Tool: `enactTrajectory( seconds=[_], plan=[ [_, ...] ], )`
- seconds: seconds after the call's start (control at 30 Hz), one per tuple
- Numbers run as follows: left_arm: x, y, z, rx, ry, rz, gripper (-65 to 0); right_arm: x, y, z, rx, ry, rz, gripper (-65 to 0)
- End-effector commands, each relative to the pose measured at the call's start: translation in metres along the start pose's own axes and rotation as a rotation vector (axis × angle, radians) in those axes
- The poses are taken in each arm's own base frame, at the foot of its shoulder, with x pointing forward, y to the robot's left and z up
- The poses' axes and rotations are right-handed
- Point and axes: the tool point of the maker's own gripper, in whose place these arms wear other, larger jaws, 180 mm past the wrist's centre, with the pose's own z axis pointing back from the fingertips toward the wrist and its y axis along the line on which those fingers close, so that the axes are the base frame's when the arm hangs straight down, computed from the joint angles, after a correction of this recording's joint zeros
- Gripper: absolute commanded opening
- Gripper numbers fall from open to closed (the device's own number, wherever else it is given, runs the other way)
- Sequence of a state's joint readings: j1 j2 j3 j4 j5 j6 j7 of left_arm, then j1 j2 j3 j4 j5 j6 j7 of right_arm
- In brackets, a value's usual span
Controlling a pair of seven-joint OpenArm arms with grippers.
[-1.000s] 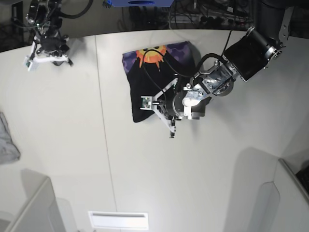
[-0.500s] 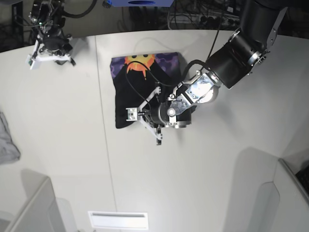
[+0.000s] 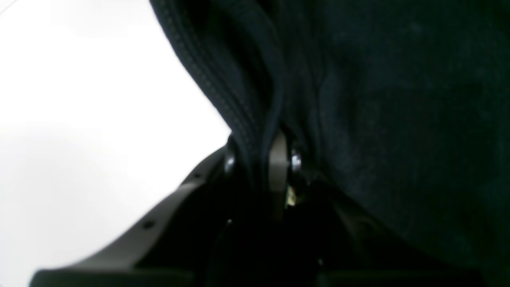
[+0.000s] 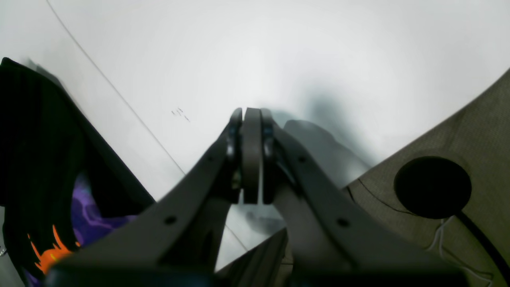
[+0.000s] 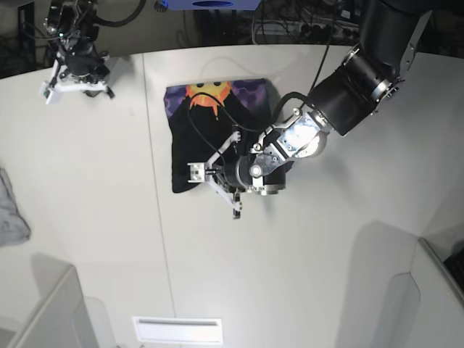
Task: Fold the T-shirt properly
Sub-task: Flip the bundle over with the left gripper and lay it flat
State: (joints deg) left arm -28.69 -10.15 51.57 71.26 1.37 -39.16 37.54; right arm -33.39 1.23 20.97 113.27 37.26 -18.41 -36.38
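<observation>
Left wrist view: your left claw [image 3: 263,167] had its jaws pinched nearly together on a stitched hem of the T-shirt [image 3: 378,99]; black cloth filled the frame from 12 round to 5 o'clock, bare desk [image 3: 79,119] at 9.

Right wrist view: your right claw [image 4: 251,155] was fully closed on nothing, poised over bare desk. The T-shirt's sun print showed at 8 o'clock, well apart from it.

Base view: the T-shirt [image 5: 210,134] lay as a compact rectangle upper centre on the desk [image 5: 326,275], print up. The left claw [image 5: 217,177] gripped its 5 o'clock edge; the right claw [image 5: 76,80] was parked at 10 o'clock.

Judgement: you were at the final tidying or positioning step. Next, release the hem without dragging a layer open.
</observation>
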Motion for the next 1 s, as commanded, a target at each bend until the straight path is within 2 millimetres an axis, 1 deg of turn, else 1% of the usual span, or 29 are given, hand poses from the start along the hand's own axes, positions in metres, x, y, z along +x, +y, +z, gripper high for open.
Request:
enactTrajectory(
  seconds=[0.0,0.1,0.2,0.27,0.33,0.37,0.47,0.57,0.63,0.77,0.83,0.87,0.9,0.93,0.97],
  plan=[
    [-0.009,0.002,0.001,-0.003,0.046,-0.019,-62.2,0.006,0.003,0.003,0.011,-0.025,0.013,-65.0],
    [-0.006,0.008,0.003,0.009,0.043,-0.022,-45.6,0.005,0.002,0.003,0.011,-0.021,0.014,-65.0],
    [0.000,0.021,0.009,0.036,0.032,-0.041,-32.6,0.003,0.000,0.004,0.006,-0.015,0.015,-65.0],
    [0.006,0.027,0.013,0.051,0.021,-0.052,-27.0,0.002,-0.001,0.004,0.004,-0.013,0.015,-65.0],
    [0.011,0.035,0.017,0.070,0.012,-0.065,-23.5,0.002,0.000,0.004,0.005,-0.012,0.016,-65.0],
    [0.014,0.037,0.019,0.075,0.005,-0.067,-22.5,0.002,0.000,0.004,0.005,-0.012,0.016,-65.0],
    [0.034,0.051,0.028,0.111,-0.034,-0.090,-22.5,0.002,0.000,0.004,0.006,-0.012,0.015,-65.0],
    [0.046,0.066,0.038,0.147,-0.053,-0.109,-22.5,0.002,0.000,0.005,0.007,-0.013,0.015,-65.0],
    [0.052,0.072,0.043,0.163,-0.065,-0.121,-22.5,0.002,0.000,0.005,0.007,-0.013,0.015,-65.0],
    [0.071,0.073,0.054,0.190,-0.114,-0.156,-22.9,0.002,0.000,0.005,0.007,-0.014,0.015,-65.0],
    [0.085,0.073,0.064,0.209,-0.152,-0.181,-23.0,0.002,0.000,0.005,0.007,-0.014,0.015,-65.0],
    [0.095,0.072,0.071,0.220,-0.182,-0.196,-23.2,0.002,0.001,0.005,0.009,-0.015,0.016,-65.0],
    [0.101,0.066,0.076,0.225,-0.205,-0.205,-23.5,0.003,0.002,0.005,0.011,-0.018,0.018,-65.0],
    [0.099,0.064,0.081,0.239,-0.221,-0.191,-25.0,0.004,0.002,0.005,0.012,-0.020,0.022,-65.0],
    [0.093,0.066,0.088,0.257,-0.234,-0.161,-28.3,0.006,0.002,0.006,0.013,-0.022,0.027,-65.0]
  ],
)
